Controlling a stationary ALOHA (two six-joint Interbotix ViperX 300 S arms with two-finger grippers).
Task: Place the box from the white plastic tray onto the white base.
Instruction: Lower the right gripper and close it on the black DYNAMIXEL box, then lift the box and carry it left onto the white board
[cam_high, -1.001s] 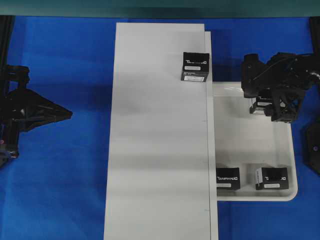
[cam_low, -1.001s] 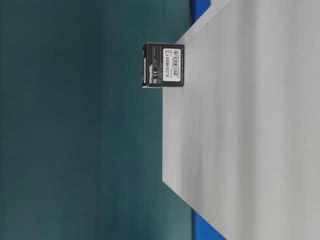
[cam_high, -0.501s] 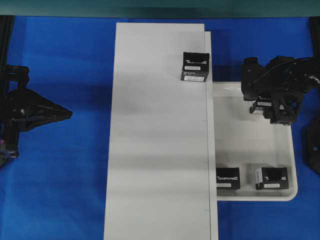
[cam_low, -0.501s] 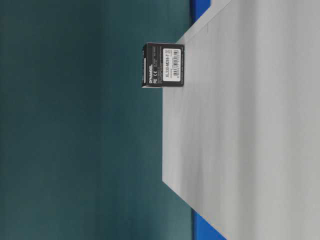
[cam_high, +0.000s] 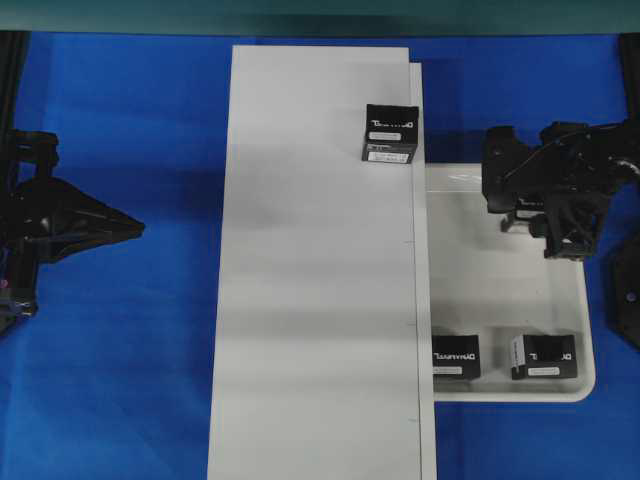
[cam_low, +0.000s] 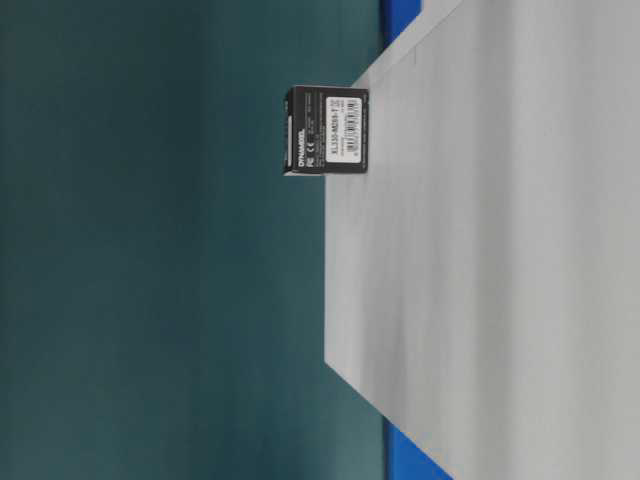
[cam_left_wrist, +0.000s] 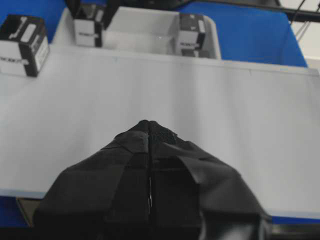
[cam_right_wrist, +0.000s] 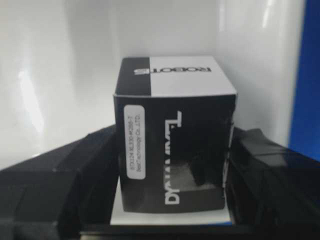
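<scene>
In the right wrist view a black box (cam_right_wrist: 175, 150) with white lettering stands between my right gripper's (cam_right_wrist: 177, 136) two fingers, which press against its left and right sides. It rests on the floor of the white plastic tray (cam_right_wrist: 260, 75). Overhead, my right gripper (cam_high: 525, 215) hangs over the tray's (cam_high: 500, 300) far end and hides most of that box. The long white base (cam_high: 320, 280) lies left of the tray, with another box (cam_high: 390, 133) at its far right edge. My left gripper (cam_high: 135, 228) is shut and empty, left of the base.
Two more boxes (cam_high: 456, 356) (cam_high: 543, 356) stand at the tray's near end. The base's right edge overlaps the tray's left rim. Blue table surface (cam_high: 150, 350) surrounds everything. The left wrist view shows my shut left gripper (cam_left_wrist: 149, 122) low in front of the base (cam_left_wrist: 225, 110).
My right gripper's fingers have come in against the sides of the box in the tray, and the gripper has shifted slightly toward the near end. The left arm has not moved.
</scene>
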